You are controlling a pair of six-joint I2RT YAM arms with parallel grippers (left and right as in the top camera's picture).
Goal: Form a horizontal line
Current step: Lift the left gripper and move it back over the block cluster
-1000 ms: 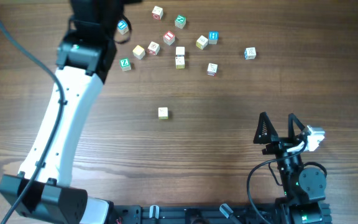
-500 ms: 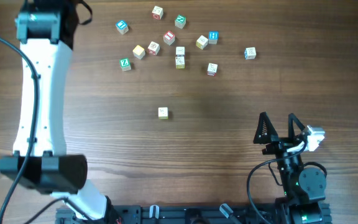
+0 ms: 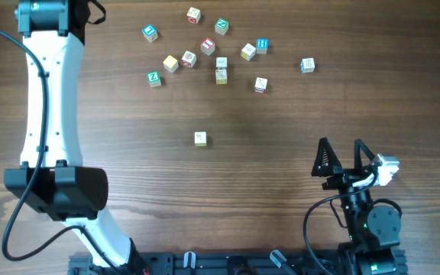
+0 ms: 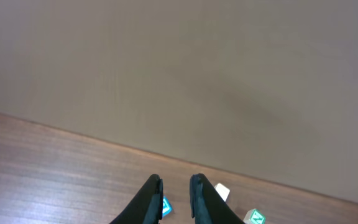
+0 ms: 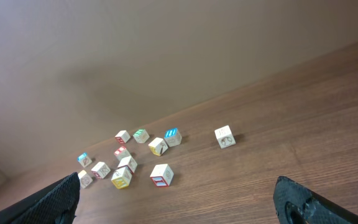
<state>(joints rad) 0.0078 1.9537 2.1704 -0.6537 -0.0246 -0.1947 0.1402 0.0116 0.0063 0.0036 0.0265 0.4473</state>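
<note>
Soft, even light is falling on the table [image 3: 281,153], the cubes [image 3: 221,76] casting only faint shadows. The overhead view is looking sharp; both wrist views are looking dimmer, slightly soft.

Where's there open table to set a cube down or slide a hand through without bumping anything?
Free: the wide strip between the lone cube and the right claw; also between the left arm and that cube. Crowded: the scattered cluster along the far edge.
</note>
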